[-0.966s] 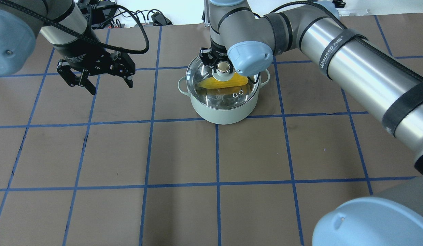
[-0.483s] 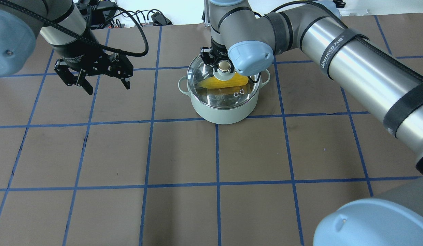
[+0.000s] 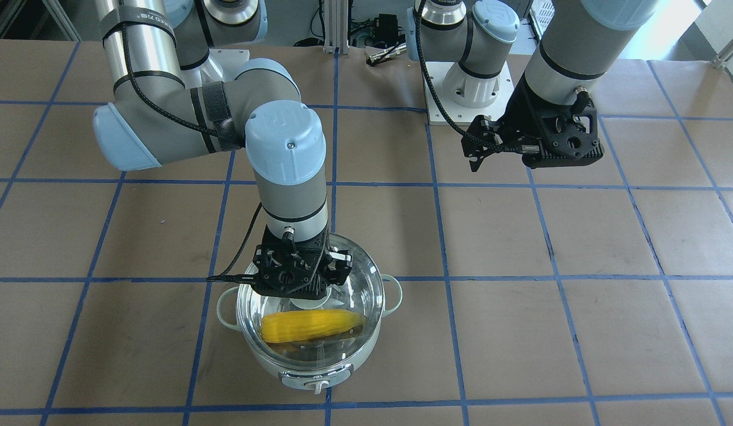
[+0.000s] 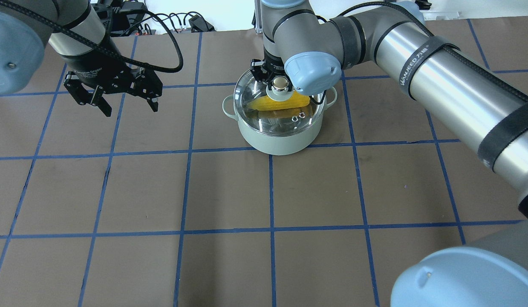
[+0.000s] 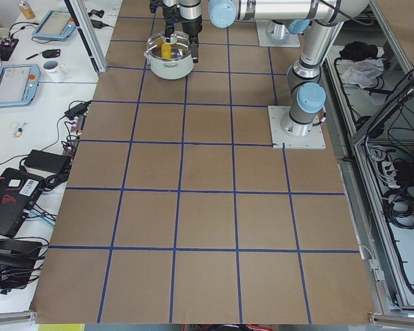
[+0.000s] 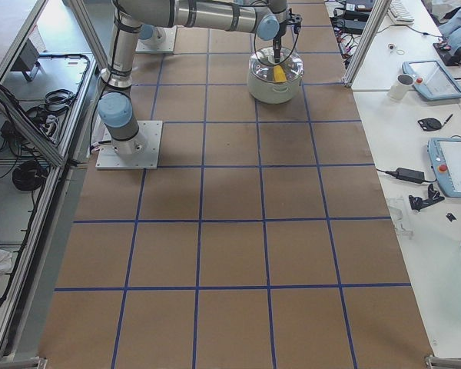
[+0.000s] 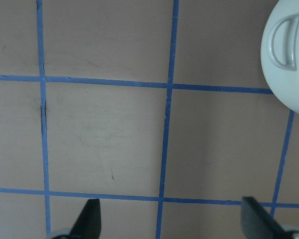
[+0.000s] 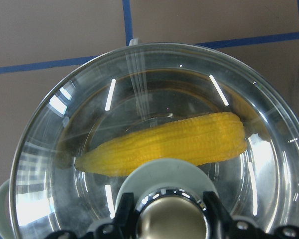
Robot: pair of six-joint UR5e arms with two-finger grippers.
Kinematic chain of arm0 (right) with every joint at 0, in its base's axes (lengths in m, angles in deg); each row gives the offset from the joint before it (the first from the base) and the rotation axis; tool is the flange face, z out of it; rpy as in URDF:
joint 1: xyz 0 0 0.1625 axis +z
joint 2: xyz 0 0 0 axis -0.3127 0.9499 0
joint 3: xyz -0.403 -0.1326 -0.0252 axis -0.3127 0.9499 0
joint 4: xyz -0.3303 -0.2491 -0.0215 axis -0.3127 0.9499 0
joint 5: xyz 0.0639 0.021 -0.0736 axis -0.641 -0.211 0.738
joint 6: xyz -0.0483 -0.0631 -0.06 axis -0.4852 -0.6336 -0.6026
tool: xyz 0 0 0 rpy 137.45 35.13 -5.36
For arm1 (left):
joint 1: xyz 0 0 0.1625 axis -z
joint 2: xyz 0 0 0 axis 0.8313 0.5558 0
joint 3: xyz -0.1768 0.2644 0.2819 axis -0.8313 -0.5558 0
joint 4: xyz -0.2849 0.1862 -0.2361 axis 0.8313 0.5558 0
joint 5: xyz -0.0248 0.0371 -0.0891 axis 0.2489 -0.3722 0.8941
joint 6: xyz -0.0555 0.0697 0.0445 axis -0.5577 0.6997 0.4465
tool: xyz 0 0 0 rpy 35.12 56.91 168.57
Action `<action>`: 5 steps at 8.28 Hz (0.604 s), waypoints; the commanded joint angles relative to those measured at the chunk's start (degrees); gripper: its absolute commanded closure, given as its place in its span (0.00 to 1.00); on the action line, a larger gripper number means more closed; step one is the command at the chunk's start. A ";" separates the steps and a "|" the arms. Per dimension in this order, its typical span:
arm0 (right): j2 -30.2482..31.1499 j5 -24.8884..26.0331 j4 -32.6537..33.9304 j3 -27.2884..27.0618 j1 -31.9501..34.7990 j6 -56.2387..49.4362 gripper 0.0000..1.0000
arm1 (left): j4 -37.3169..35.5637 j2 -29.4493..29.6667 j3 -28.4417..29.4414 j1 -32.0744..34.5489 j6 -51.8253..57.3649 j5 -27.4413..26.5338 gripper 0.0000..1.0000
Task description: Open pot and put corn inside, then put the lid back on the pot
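The pale mint-green pot stands at the far middle of the table. The yellow corn lies inside it, seen through the glass in the right wrist view. The clear domed lid sits over the pot's rim. My right gripper is straight above the pot, its fingers on both sides of the lid's gold knob, shut on it. My left gripper is open and empty above the table, well to the left of the pot. The pot's side handle shows in the left wrist view.
The brown table has a grid of blue tape lines. Cables and power gear lie beyond the far edge. Side benches hold tablets and a cup. My right arm stretches over the table's right half.
My left gripper has barely moved in the overhead view, still open. The right gripper, lid and pot stay nearly as they were.
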 commanded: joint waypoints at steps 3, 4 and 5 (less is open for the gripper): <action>-0.25 0.45 0.08 -0.19 0.00 -0.38 0.76 | 0.02 0.13 0.00 -0.43 0.10 -0.09 0.00; -0.25 0.45 0.08 -0.27 0.00 -0.38 0.75 | 0.02 0.13 0.00 -0.35 0.18 -0.17 0.00; -0.25 0.19 0.17 -0.27 0.00 -0.47 0.64 | 0.02 0.13 0.00 -0.34 0.18 -0.18 0.00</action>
